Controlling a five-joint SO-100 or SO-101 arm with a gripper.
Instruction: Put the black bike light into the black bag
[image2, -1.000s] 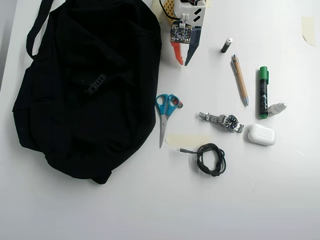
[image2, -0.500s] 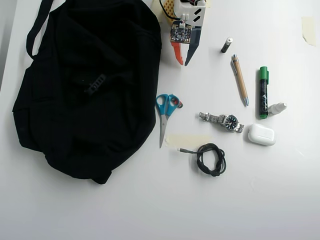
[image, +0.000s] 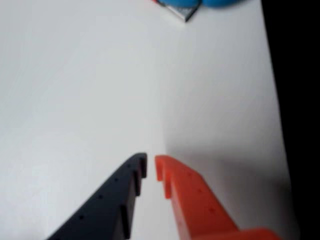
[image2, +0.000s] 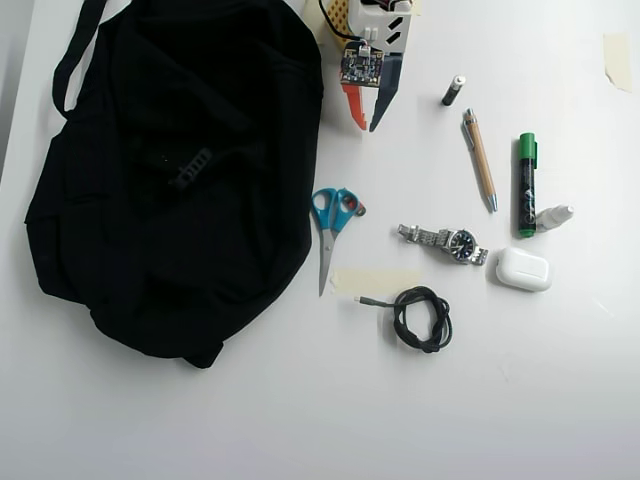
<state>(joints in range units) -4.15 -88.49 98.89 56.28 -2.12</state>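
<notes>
Fingers: dark blue finger (image: 112, 200) and orange finger (image: 192, 200) nearly meet at the tips, clenched on nothing; gripper (image2: 365, 127) hangs over bare white table (image2: 520, 400).
Bike light: small black ribbed-strap light (image2: 190, 169) lies on the large soft black fabric bag (image2: 170, 250), black on black, body hard to make out.
Bag: strap cut off at the overhead view's top edge.
Scissors: blue-handled scissors (image2: 331, 232) just beside the bag; wrist view shows only a clipped sliver (image: 200, 5).
</notes>
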